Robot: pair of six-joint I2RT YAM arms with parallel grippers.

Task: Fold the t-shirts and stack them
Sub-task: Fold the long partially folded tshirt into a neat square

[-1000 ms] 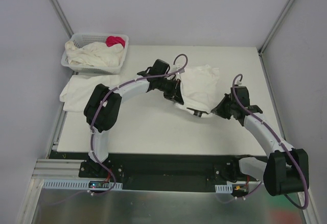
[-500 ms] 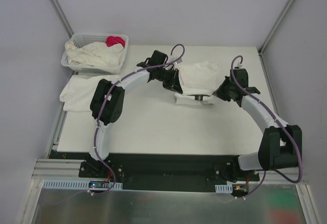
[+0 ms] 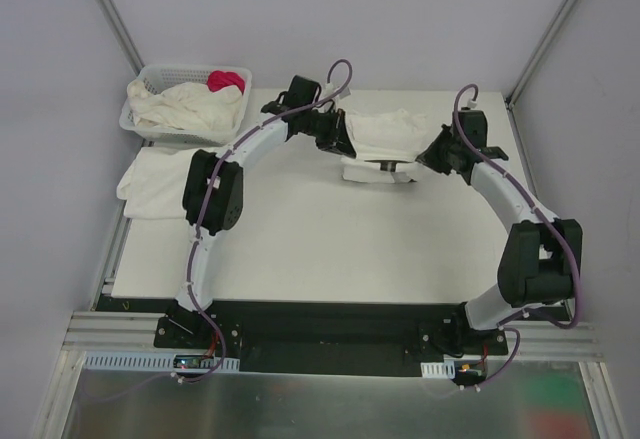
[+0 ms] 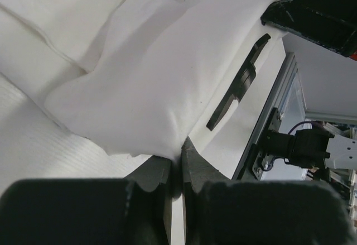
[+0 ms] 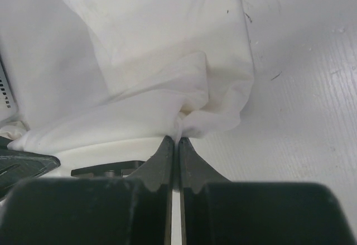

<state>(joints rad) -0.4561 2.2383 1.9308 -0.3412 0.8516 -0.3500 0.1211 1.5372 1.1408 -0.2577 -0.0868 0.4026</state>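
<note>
Bright, even light; soft shadows.

From above, you can see both sets of fingertips. The left gripper [image 3: 338, 137] and right gripper [image 3: 432, 156] pinch the ends of the shirt [image 3: 388, 131] stretched between them. In your wrist views that shirt runs off the top edge. The heap [image 3: 190, 107] in the basket [image 3: 140, 124] is too tangled to count. The left arm [image 3: 212, 191] covers part of the folded shirt [image 3: 150, 184].
</note>
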